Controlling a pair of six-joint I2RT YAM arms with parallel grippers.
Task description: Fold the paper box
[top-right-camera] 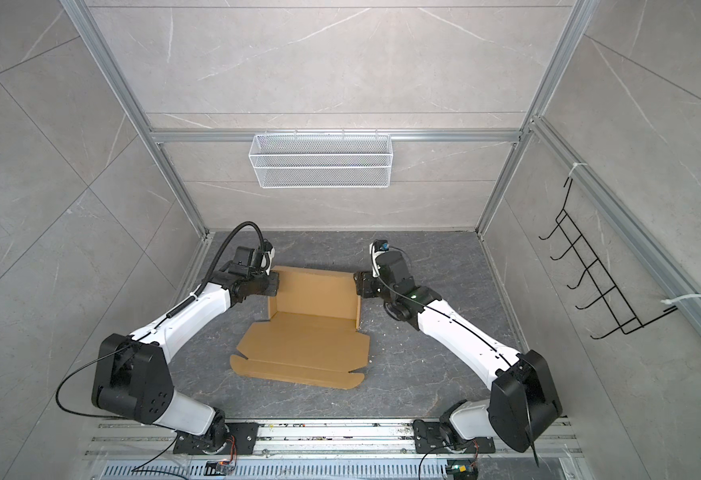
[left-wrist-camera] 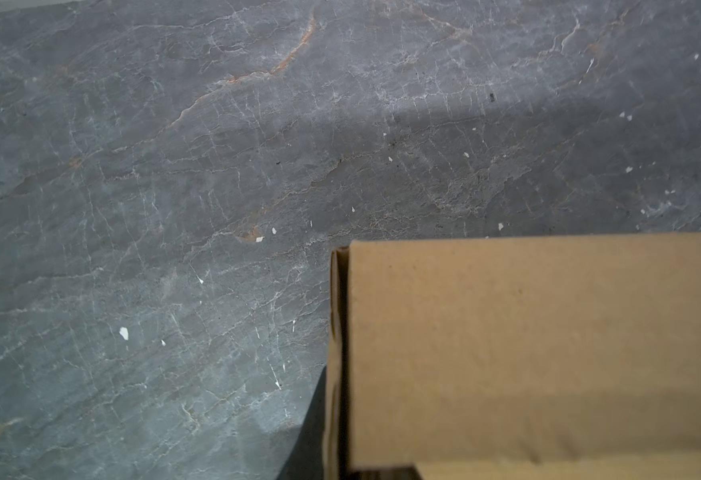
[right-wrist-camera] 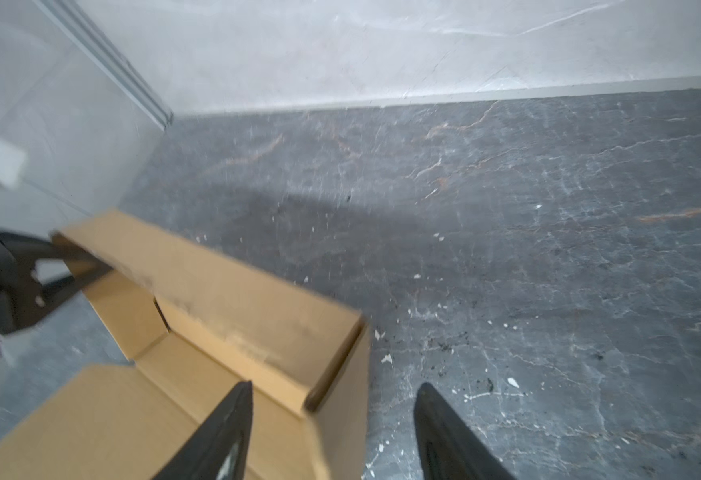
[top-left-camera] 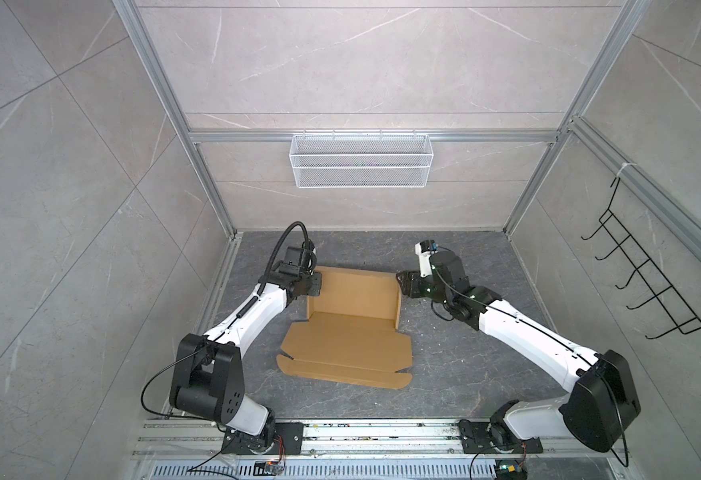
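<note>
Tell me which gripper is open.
The right gripper: its fingers stand apart astride a side wall of the paper box, while the left gripper is shut on another corner.

We find the paper box (top-left-camera: 346, 345) part-erected on the dark table (top-left-camera: 444, 374), plain brown corrugated cardboard, rear wall and two side walls standing upright around the base panel, lid panel with end flap and tabs lying flat toward the near edge.
</note>
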